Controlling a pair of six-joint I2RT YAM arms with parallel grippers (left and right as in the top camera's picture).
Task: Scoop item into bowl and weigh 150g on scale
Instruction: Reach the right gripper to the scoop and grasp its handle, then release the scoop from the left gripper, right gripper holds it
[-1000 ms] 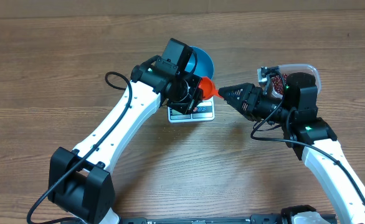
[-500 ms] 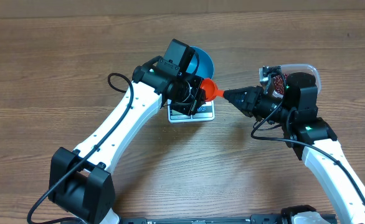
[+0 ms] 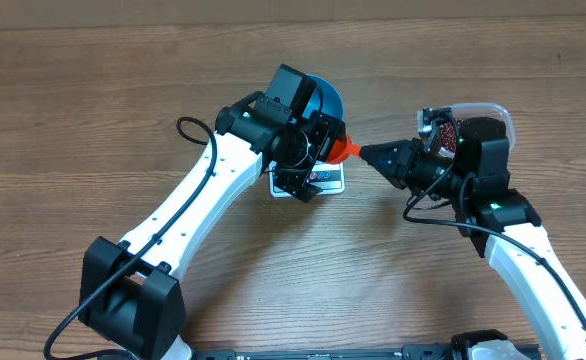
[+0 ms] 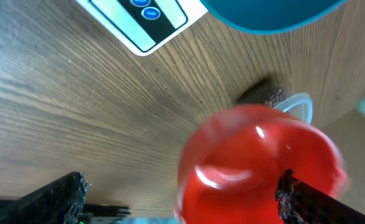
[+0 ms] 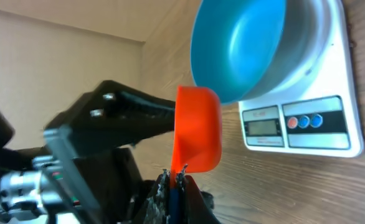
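An orange scoop point(image 3: 343, 150) hangs just right of the teal-blue bowl point(image 3: 325, 97), which stands on the white scale point(image 3: 323, 181). My right gripper point(image 3: 366, 153) is shut on the scoop's handle, its jaws pinching it point(image 5: 175, 175) below the cup point(image 5: 198, 127). My left gripper point(image 3: 318, 157) stands open around the scoop's cup point(image 4: 257, 162), fingers point(image 4: 55, 199) wide on either side. No beans show in the cup. The bowl point(image 5: 245, 43) looks bare inside. The item, dark red beans point(image 3: 444, 128), lies in a clear tub.
The clear plastic tub point(image 3: 493, 112) sits at the right, behind my right arm. The scale's display and buttons point(image 5: 294, 124) face the table's front. Bare wood table point(image 3: 93, 90) lies to the left and in front.
My right gripper closed on the scoop's handle. My left gripper then opened and let go of the scoop's cup. The scoop shifted slightly right.
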